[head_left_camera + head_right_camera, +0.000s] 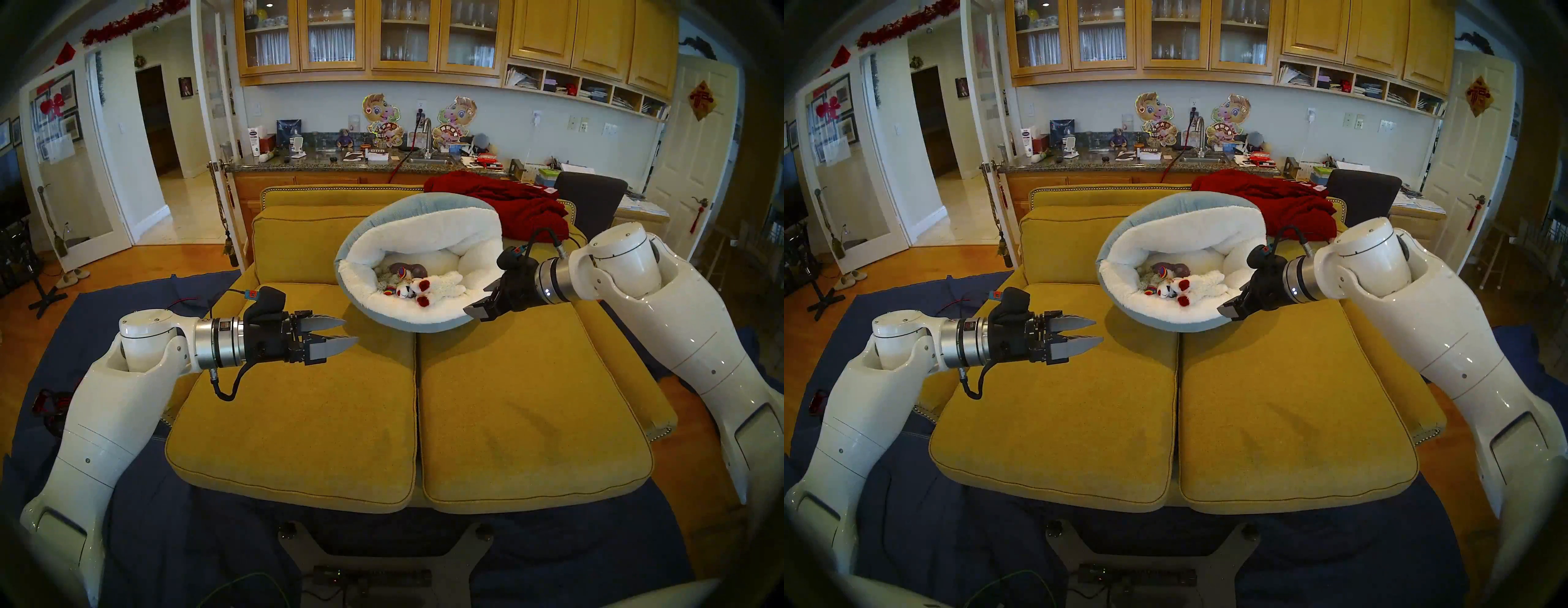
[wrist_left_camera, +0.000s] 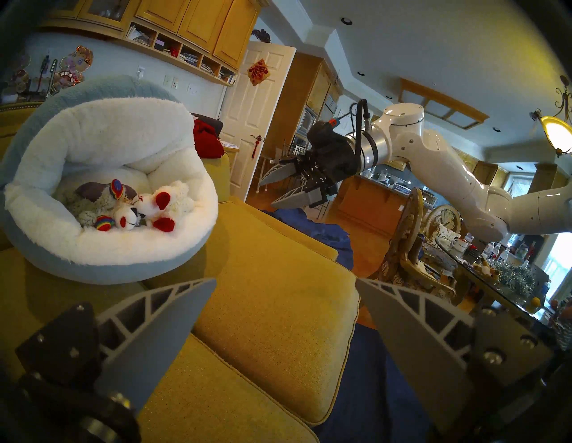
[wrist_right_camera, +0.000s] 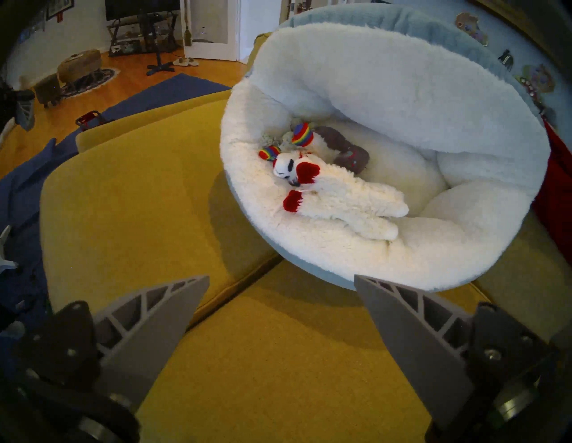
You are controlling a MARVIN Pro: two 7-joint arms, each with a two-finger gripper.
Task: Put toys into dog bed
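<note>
Toys lie bunched in the hollow of the dog bed (image 1: 360,310), which sits tilted on the yellow sofa (image 1: 297,424) across the seam between the two seat cushions, its far rim folded forward over the inside. A white lamb (image 3: 343,204) with red feet stretches along the near side of the fleece; beside its head lies a pale grey-beige plush with rainbow trim, and behind them a purple-grey plush (image 3: 346,148). I cannot make out a green one.

Both grippers are outside the bed and empty. The right gripper (image 1: 483,303) hangs just beside the bed's right rim — not touching it — angled downward and toward the bed, jaws spread apart. The left gripper (image 1: 339,331) hovers over the left seat cushion, well apart from the bed's left side, pointing nearly level toward the right, its jaws also spread. Each forearm reaches in from its own side with the elbow low. A dark-red blanket (image 1: 509,199) is heaped on the sofa back behind the bed.
</note>
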